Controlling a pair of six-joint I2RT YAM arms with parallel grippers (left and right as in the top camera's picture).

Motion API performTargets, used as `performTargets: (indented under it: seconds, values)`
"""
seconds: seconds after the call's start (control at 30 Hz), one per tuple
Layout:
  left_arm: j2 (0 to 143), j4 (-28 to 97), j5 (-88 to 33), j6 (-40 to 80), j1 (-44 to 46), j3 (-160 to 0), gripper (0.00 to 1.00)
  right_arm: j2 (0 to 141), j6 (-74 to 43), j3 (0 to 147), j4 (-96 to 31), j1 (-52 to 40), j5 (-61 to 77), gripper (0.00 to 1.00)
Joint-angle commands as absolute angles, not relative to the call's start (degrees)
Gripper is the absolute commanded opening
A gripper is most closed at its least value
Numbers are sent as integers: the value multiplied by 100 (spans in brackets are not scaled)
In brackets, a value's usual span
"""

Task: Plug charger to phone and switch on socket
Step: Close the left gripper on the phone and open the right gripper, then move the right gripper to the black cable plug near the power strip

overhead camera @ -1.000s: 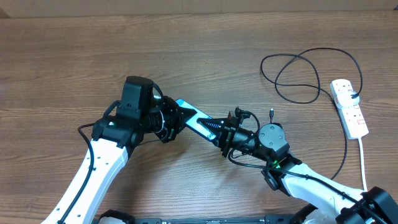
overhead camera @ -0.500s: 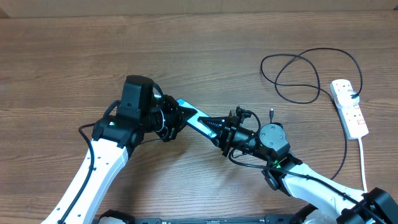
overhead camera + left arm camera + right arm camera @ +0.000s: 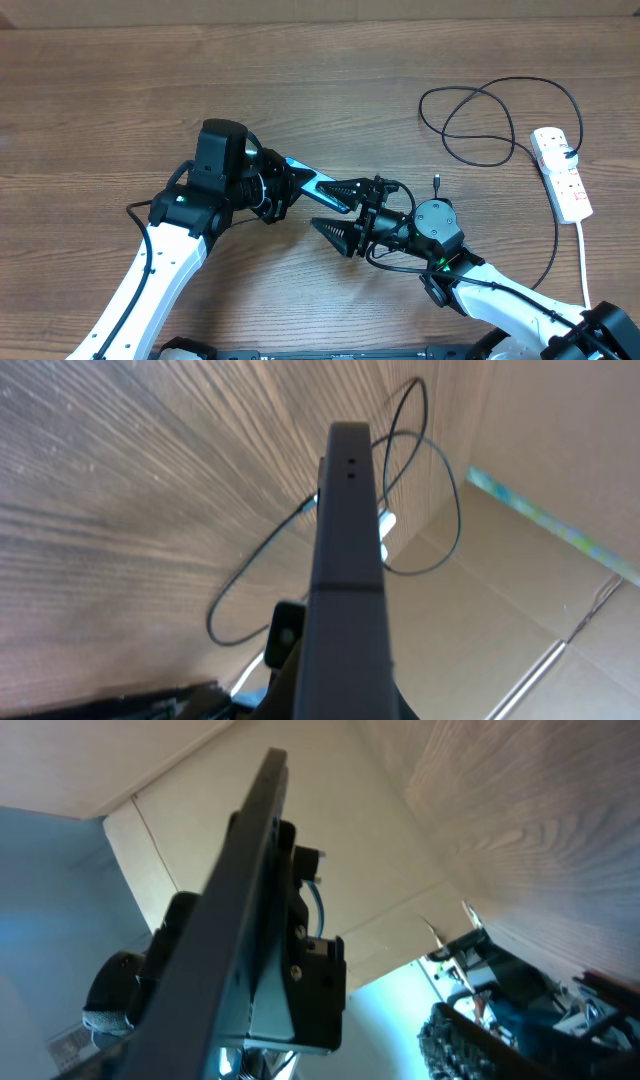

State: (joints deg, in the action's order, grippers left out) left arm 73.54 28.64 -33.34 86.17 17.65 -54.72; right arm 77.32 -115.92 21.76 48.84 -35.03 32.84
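Brown wood-grain table point(image 3: 120, 90) fills the overhead view, with two white and black robot arms reaching in from its near edge. Left gripper point(image 3: 283, 187) is clamped tight on a slim black-edged phone point(image 3: 308, 177), holding it above the middle of the table, tilted to the overhead camera so that its light blue face shows as a slanted band. In the left wrist view the phone point(image 3: 346, 560) rises as a narrow dark slab with two small holes near its far end. Right gripper point(image 3: 336, 210) faces the phone's free end with its black fingers point(image 3: 333, 232) spread wide; the upper finger lies beside that end, and whether it touches cannot be told, while the lower finger is apart from it. In the right wrist view the phone point(image 3: 235, 910) crosses as a dark slanted bar with the left gripper's body behind it. Long thin black charger cable point(image 3: 470, 125) lies in loose loops toward the far right corner of the table, and its small black connector tip point(image 3: 437, 183) rests just beside the right arm's round wrist, apart from the phone. White elongated plastic power strip point(image 3: 561, 172) with small red switches lies along the right edge, its thick white cord point(image 3: 585, 260) running toward the near edge
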Motion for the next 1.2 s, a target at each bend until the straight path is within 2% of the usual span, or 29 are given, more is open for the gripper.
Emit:
performTargets:
  seconds: [0.0, 0.13, 0.27, 0.4, 0.43, 0.6, 0.8, 0.97, 1.17]
  values:
    - [7376, 2803, -2897, 8014, 1791, -5535, 4, 7706, -12055, 2215, 4893, -3542, 3472, 85]
    - [7376, 2827, -2768, 6713, 1699, -5535, 4, 7706, -11994, 2215, 4543, -3542, 3479, 88]
    - [7376, 3162, -3002, 5603, 1337, -5535, 4, 7706, -11633, 2215, 3811, -3540, 3474, 98]
    - [7382, 3610, -3929, 4786, 738, -5535, 4, 7706, -10134, 2215, 2926, -3540, 3022, 100]
    - [7393, 3811, -4307, 4447, 491, -5535, 4, 7706, -9461, 2215, 2606, -3540, 2735, 100]
    - [7568, 4606, -4735, 3653, 8, -5535, 4, 7706, -7098, 2215, 2073, -3540, 1903, 100]
    - [8101, 4877, -5605, 2799, 97, -5533, 4, 7706, -4792, 2226, 2231, -3531, 1763, 100]
    - [8722, 4626, -5911, 2626, 362, -5533, 4, 7699, -4311, 2322, 2005, -3186, 1610, 100]
    - [9349, 3754, -6840, 2528, 834, -5533, 4, 7644, -3439, 3201, 316, -2390, 1542, 100]
